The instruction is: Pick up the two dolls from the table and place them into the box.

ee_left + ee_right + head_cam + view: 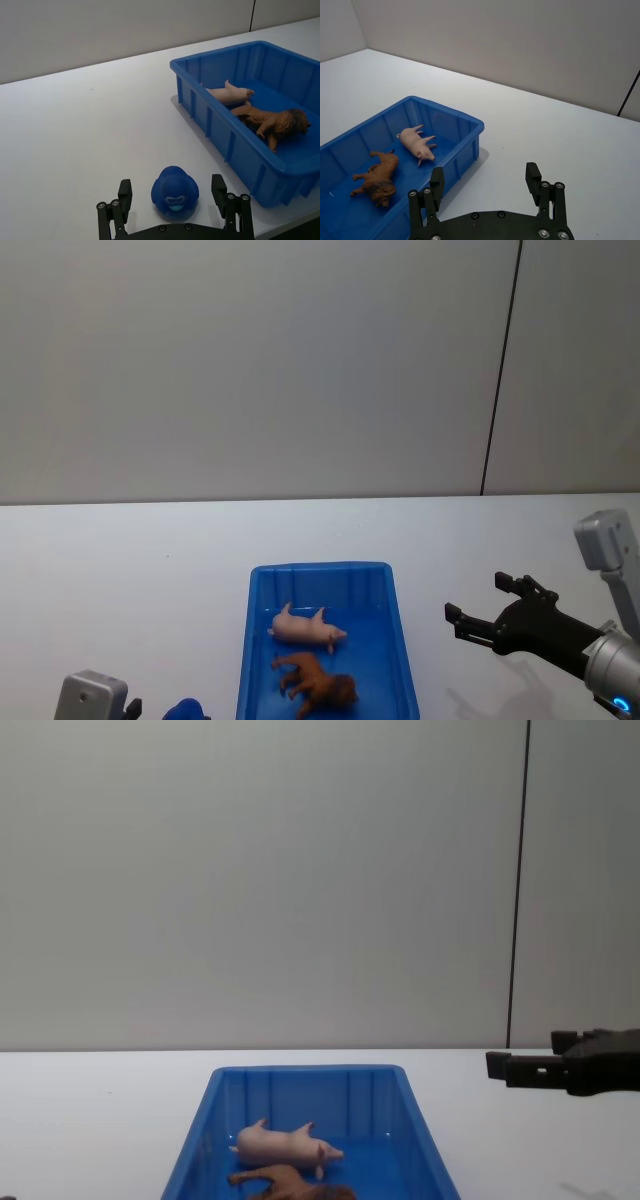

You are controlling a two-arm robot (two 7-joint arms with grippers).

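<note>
Two dolls lie inside the box (255,640), both on their sides on its floor. Pink pig (308,628) is toward the far half, snout pointing to my right. Brown lion (318,680) is nearer to me, just beside the pig, not clearly touching it. Box sits on the white table (120,570), roughly centred in front of me, upright.

My right gripper (487,609) hangs above the table to the right of the box, well apart from it, fingers (534,178) spread wide with nothing between them. In the right wrist view both dolls sit in the box beyond the fingers.

My left gripper (172,192) is low at the near left, beside the box's left wall, fingers (125,192) apart. A blue rounded toy (175,192) rests on the table between those fingers; contact with either finger can't be made out.
</note>
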